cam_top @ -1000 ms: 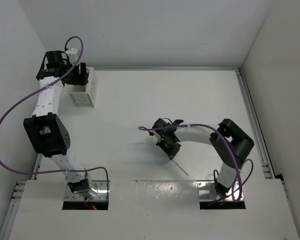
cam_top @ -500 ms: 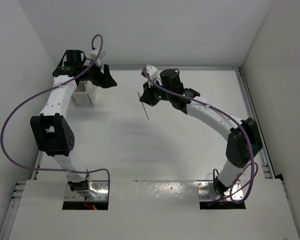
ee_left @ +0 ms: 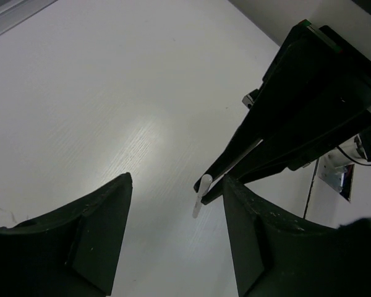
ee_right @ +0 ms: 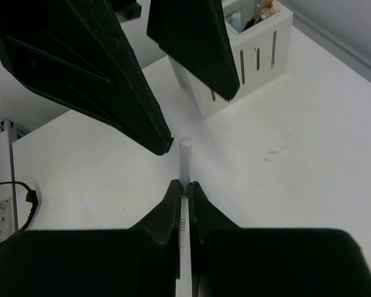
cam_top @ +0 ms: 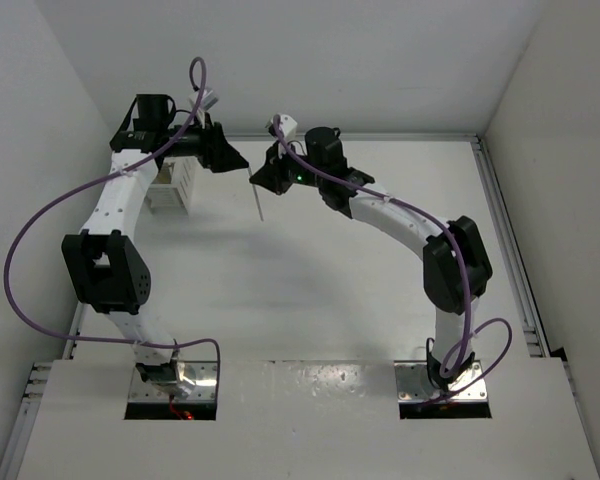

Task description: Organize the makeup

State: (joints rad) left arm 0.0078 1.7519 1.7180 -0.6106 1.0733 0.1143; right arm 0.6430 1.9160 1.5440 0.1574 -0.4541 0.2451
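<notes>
The right end effector (ee_right: 183,189) is clenched on a thin white stick (ee_right: 185,156). A short tip pokes out past its fingertips, into the gap between the 2 spread fingers (ee_right: 111,80) of the left end effector (ee_left: 176,185), which is released and holds nothing. This looks like a handover above the tabletop (cam_top: 380,200). The slatted white box (ee_right: 247,68), with other makeup (ee_right: 238,18) standing inside, sits at the far-left corner, on the left arm's side.
</notes>
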